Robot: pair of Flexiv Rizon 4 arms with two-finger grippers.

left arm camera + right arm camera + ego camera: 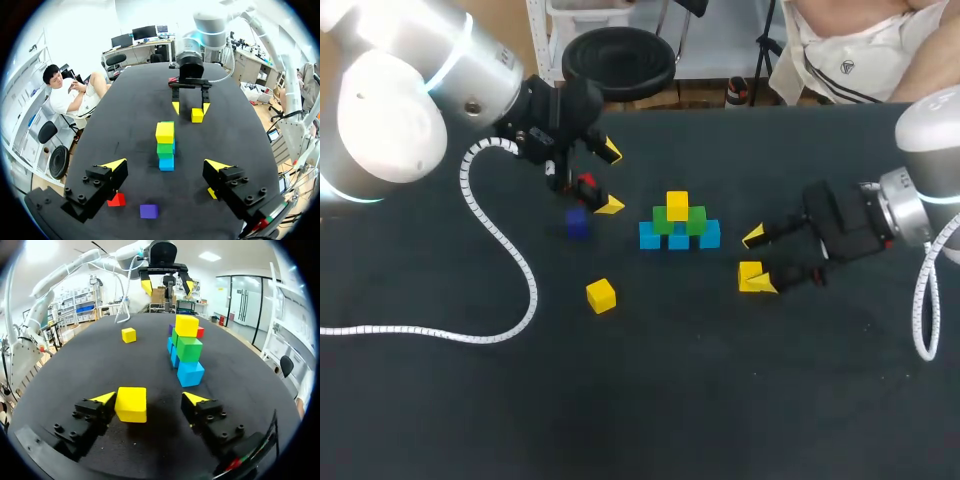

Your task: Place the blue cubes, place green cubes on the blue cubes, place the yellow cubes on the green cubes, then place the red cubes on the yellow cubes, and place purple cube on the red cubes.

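While my right gripper [150,398] stands wide open, a yellow cube [131,404] rests against one finger, near the cube stack [186,347]. My left gripper [166,164], open and empty, hovers near the red cube [116,200] and purple cube [148,211].

red cube [200,332] mostly behind stack [189,347], purple cube [171,329] likewise

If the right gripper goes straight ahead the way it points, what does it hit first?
Probably the nearest yellow cube, though depth is unclear. That cube sits between the open fingers of the right gripper.
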